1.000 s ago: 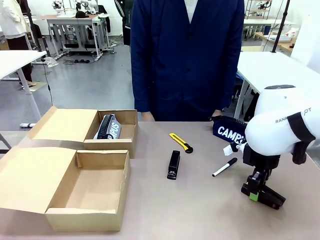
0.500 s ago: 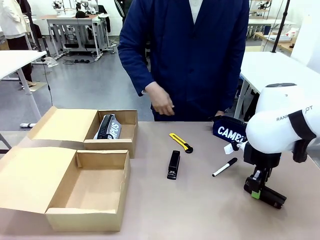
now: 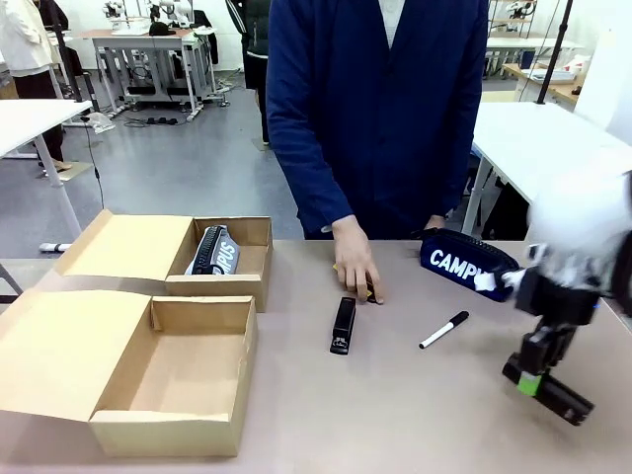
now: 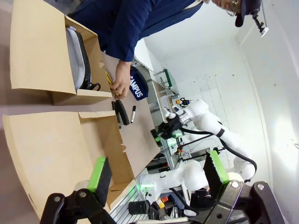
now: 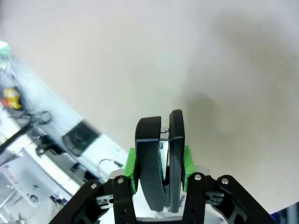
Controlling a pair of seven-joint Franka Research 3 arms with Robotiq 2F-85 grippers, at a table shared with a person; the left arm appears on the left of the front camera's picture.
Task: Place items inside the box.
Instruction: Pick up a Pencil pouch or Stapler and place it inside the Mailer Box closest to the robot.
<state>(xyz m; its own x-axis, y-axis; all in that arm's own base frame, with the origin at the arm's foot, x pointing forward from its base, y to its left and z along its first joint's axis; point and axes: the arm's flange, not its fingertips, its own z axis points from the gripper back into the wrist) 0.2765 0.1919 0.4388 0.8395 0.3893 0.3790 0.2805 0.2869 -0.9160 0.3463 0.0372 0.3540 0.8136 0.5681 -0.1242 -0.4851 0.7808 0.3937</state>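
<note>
My right gripper [image 3: 536, 381] hangs low over the table's right edge, shut on a black stapler [image 3: 555, 395]; the stapler [image 5: 160, 154] sits clamped between the green pads. My left gripper [image 4: 158, 173] is open and holds nothing. A person's hand [image 3: 357, 265] lies over the yellow utility knife [image 4: 109, 78] at mid-table. A second black stapler [image 3: 343, 325] lies just in front of that hand, with the black-and-white marker [image 3: 444, 330] to its right. The navy "CAMPUS" pencil case [image 3: 464, 262] lies at the far right. The grey zip pouch [image 3: 212, 251] rests inside the far cardboard box [image 3: 259, 233].
A second cardboard box [image 3: 173, 434] stands open at the near left with nothing inside, its flap spread to the left. The person stands close against the table's far edge. White tables stand beyond on both sides.
The person's hand came down onto the yellow knife. My right arm swung to the right and slightly nearer with the stapler, and shows motion blur.
</note>
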